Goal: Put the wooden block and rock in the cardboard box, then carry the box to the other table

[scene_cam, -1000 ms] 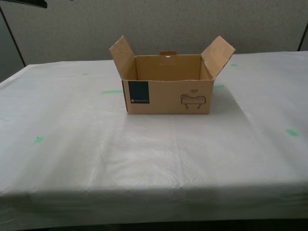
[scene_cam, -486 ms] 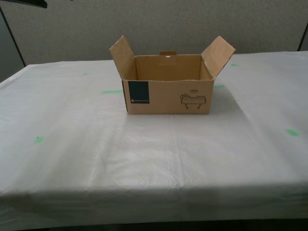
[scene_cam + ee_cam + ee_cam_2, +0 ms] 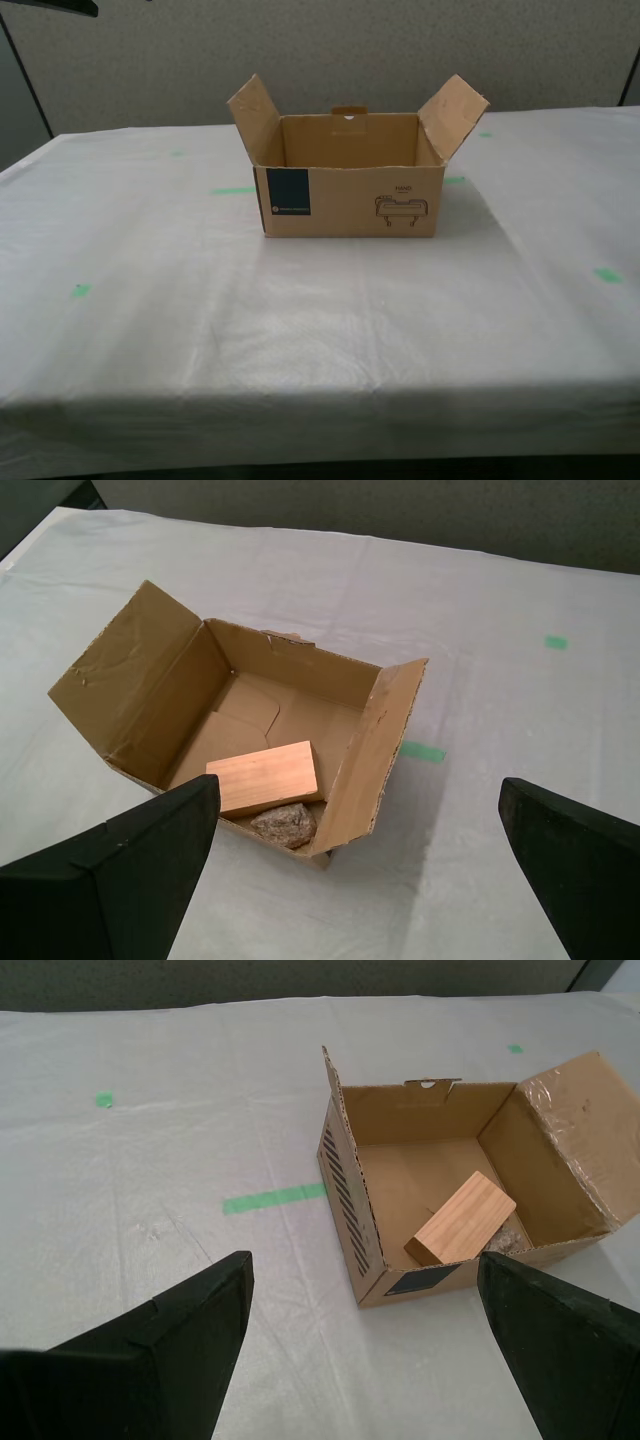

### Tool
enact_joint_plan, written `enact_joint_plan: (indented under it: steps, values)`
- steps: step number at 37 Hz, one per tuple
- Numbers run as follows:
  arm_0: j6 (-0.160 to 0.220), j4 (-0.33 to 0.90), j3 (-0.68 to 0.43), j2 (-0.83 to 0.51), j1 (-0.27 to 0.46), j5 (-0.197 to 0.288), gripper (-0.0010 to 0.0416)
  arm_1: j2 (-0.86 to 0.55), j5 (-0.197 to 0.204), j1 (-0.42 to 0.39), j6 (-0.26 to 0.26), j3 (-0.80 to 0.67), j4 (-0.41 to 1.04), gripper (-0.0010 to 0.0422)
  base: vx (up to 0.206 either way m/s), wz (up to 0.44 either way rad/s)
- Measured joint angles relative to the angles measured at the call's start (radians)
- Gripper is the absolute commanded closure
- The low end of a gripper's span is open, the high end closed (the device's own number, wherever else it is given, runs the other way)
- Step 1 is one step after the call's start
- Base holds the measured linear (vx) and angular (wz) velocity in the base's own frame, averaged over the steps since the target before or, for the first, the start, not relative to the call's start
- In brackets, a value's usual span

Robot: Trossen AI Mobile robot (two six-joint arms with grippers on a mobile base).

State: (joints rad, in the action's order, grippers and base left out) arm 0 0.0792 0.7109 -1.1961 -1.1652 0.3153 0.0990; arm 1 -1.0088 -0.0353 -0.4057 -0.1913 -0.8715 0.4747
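cardboard box (image 3: 350, 200) upright, label side facing exterior view | wooden block (image 3: 264, 777) flat inside | both pincers spread, empty

You've got one cardboard box (image 3: 350, 200) on one counter (image 3: 300, 330). Inside the box: one wooden block (image 3: 264, 777), one rock (image 3: 285, 823) touching the block. Box has two side flaps up and one small tabbed flap at its far wall. Six green tape marks around the box in the exterior view. Two hands, my first gripper (image 3: 360, 870) and my second gripper (image 3: 365, 1345).
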Motion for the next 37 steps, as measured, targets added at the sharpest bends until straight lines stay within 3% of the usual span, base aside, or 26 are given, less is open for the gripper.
enact_joint_plan:
  steps: [37]
  values:
    - [0.0,0.0,0.0,0.0,0.001,0.0,0.0016,0.0,0.0,0.0,0.0,0.0,0.0,0.0108,0.0,0.0]
